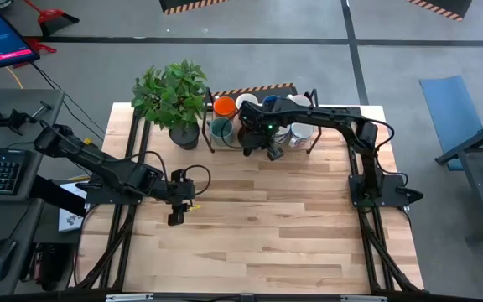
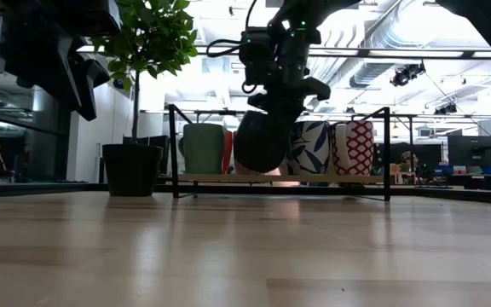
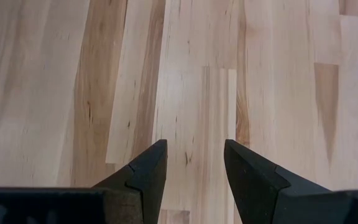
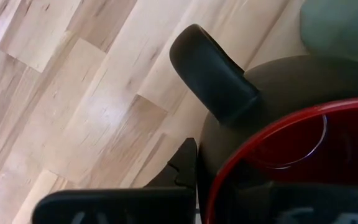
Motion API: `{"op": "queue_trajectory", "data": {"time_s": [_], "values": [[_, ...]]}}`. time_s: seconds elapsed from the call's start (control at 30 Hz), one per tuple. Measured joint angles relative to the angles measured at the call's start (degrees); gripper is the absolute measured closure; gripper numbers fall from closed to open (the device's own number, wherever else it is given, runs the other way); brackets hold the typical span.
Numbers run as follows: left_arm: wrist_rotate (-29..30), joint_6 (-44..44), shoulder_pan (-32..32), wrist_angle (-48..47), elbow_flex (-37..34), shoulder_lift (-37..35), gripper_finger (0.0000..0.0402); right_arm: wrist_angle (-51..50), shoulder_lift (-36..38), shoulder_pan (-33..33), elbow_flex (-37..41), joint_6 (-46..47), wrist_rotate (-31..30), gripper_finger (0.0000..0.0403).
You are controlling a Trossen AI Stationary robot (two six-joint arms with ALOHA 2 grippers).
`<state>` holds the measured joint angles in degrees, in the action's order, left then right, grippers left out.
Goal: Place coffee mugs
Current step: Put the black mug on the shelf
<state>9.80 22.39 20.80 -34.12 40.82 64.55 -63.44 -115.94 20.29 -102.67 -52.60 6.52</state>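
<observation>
- The right pincer (image 2: 267, 115) grips a dark, red-lined mug (image 2: 259, 141) by its rim, lifted just before the rack (image 2: 280, 178) where the other mugs (image 1: 225, 107) stand — probably being set down on the rack.
- Only the right wrist view shows the handle (image 4: 213, 71).
- The left pincer (image 3: 194, 171) hangs empty, parted, over bare wood.
</observation>
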Motion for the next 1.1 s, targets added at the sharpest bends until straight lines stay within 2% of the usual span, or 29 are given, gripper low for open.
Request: {"op": "queue_trajectory", "data": {"time_s": [0.5, 0.8, 1.1], "values": [[0.0, 0.0, 0.0, 0.6, 0.0, 0.0, 0.0252, -0.1, 0.0, 0.0, 0.0, 4.4, 0.9, 0.0402], [0.0, 0.0, 0.0, 1.5, 0.0, 0.0, 0.0252, 2.0, 0.0, 0.0, 0.0, 5.6, 0.7, 0.0369], [0.0, 0.0, 0.0, 1.4, 0.0, 0.0, 0.0252, 3.5, 0.0, 0.0, 0.0, 6.1, 0.6, 0.0353]]}}
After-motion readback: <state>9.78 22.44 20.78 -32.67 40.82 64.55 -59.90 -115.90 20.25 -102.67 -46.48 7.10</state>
